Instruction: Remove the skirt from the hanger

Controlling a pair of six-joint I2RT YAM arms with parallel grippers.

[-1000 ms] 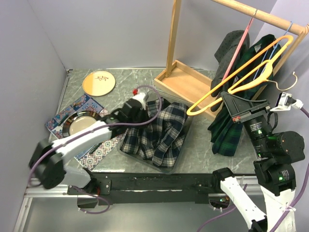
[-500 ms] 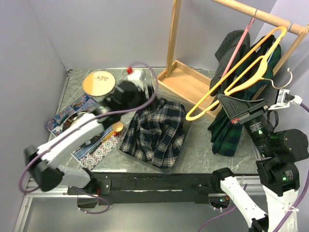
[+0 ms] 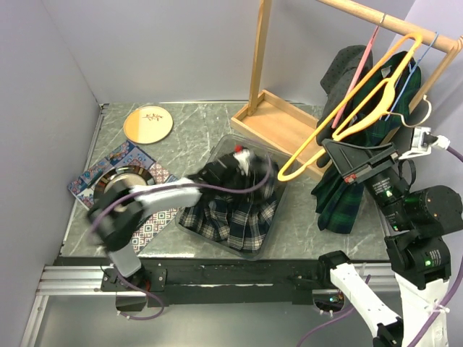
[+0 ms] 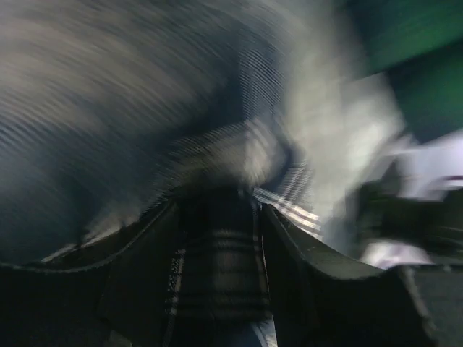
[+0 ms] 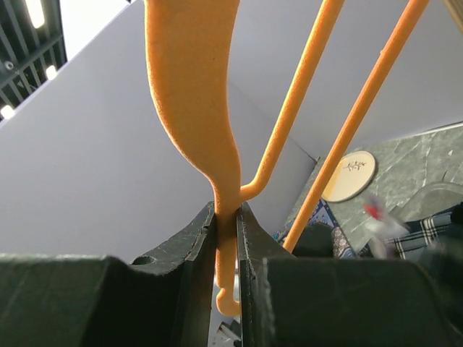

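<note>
Pinching the hanger on your right, with a blurred claw over the skirt on your left.

Your right gripper [image 5: 226,217] has its jaws pressed together on one arm of the hanger [image 5: 192,87], which slants up toward the wooden rail [image 3: 376,16] at 1 o'clock. Your left gripper [image 4: 221,210] hangs over the plaid skirt [image 3: 231,217], heaped in the clear bin [image 3: 230,137] at table centre. Its fingers stand apart with plaid between them, but blur hides whether they pinch cloth. Your left arm reaches in low from 8 o'clock, and your right forearm rises at 4 o'clock. A green pleated garment [image 3: 340,195] hangs just beside it. A round plate [image 3: 148,123] and patterned mats [image 3: 148,224] lie at 9 to 10 o'clock.
</note>
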